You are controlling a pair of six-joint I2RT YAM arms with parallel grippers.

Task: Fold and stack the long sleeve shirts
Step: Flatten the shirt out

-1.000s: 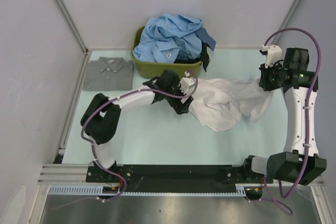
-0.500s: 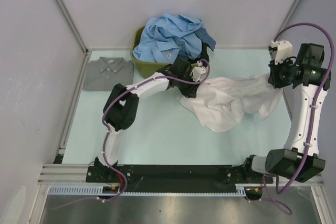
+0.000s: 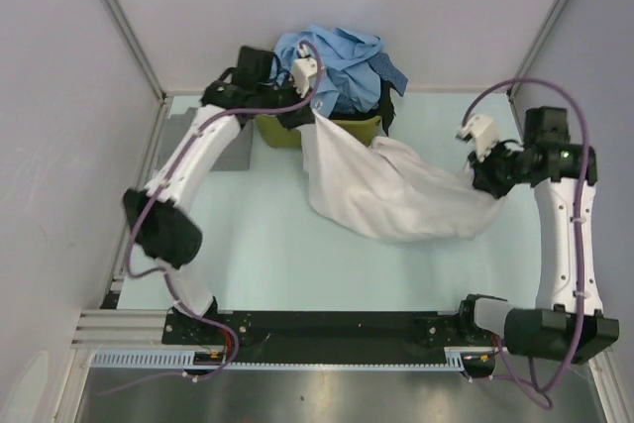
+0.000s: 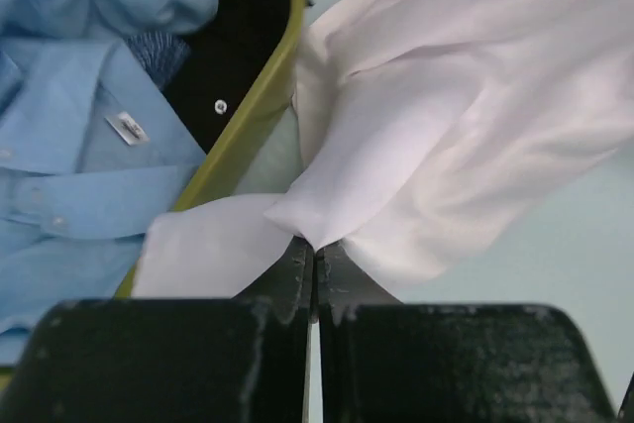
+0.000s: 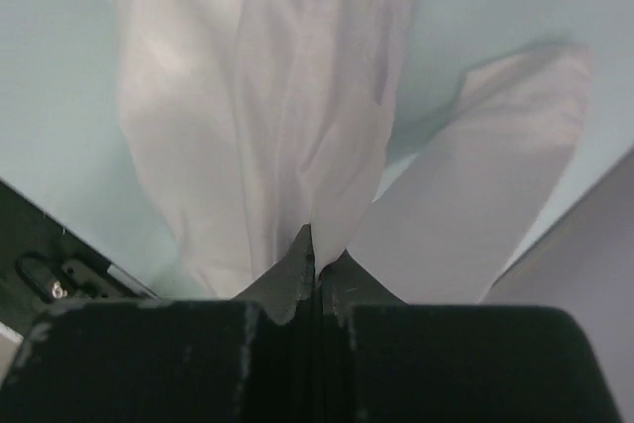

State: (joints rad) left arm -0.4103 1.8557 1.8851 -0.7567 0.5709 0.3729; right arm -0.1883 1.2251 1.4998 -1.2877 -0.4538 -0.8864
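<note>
At the near edge of the table, a black rail (image 3: 327,327) is carrying both arm bases, with bare steel lying in front of it. Beyond it the table (image 3: 258,255) is showing a smooth, pale mint-green top, flat and evenly lit.

On the right side, the right gripper (image 3: 482,180) is pinching one end of the white shirt (image 3: 386,195). Its wrist view is showing the jaws pressed together with cloth caught between the tips. From there the shirt is drooping across the middle of the table and rising toward the far left. There the left gripper (image 3: 313,108) is clamping a corner of it, fingers meeting on a fold just beside the rim of the olive-green tub (image 3: 362,127).

The tub is sitting at the far edge, heaped with blue shirts (image 3: 342,52), and a dark shirt (image 3: 389,106) is hanging at its right side. A grey shirt (image 3: 235,153) is lying left of the tub, mostly hidden under the left arm. Plain pale walls (image 3: 446,7) are closing the table in on three sides, with metal posts (image 3: 121,19) running up the far corners.

A second ago the left gripper was hanging wide open, low by the shirt's left edge. Now it is gripping that edge and holding it up by the tub. The shirt, bunched then, is now hanging stretched between the two grippers. The grey shirt was lying in full view then.
</note>
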